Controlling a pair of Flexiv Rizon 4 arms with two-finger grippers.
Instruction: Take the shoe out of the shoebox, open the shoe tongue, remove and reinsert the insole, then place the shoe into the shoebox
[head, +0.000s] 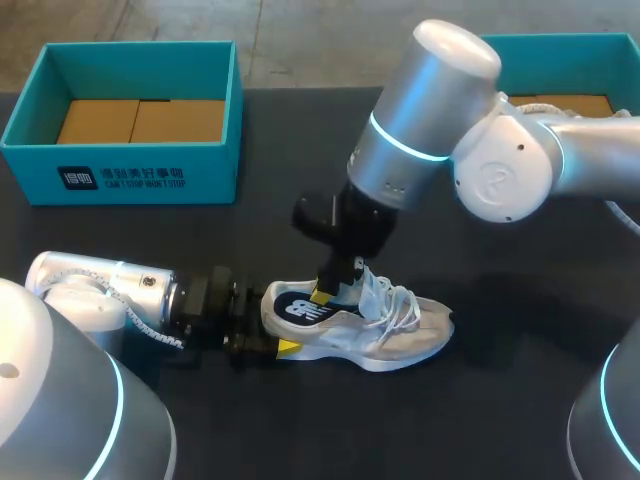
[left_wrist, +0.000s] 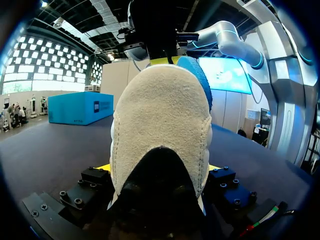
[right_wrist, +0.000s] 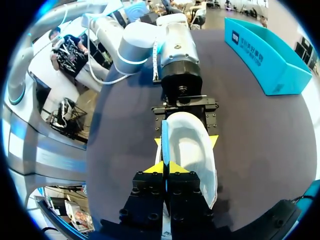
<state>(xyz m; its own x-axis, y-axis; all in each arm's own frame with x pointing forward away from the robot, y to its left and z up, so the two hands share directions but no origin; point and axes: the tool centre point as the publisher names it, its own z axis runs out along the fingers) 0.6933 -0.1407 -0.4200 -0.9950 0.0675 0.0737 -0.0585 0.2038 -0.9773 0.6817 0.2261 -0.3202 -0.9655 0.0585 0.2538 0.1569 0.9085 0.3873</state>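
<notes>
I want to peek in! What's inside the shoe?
A dark blue insole shows at the heel end of the shoe, and the right gripper pinches its edge. The toe end is hidden under the laces.

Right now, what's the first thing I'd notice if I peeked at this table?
A pale shoe with white laces lies in the middle of the black table, caught between two robot arms. The left hand clamps its heel, while the right hand pinches the blue insole from above. A bright teal shoebox stands open at the far left.
</notes>
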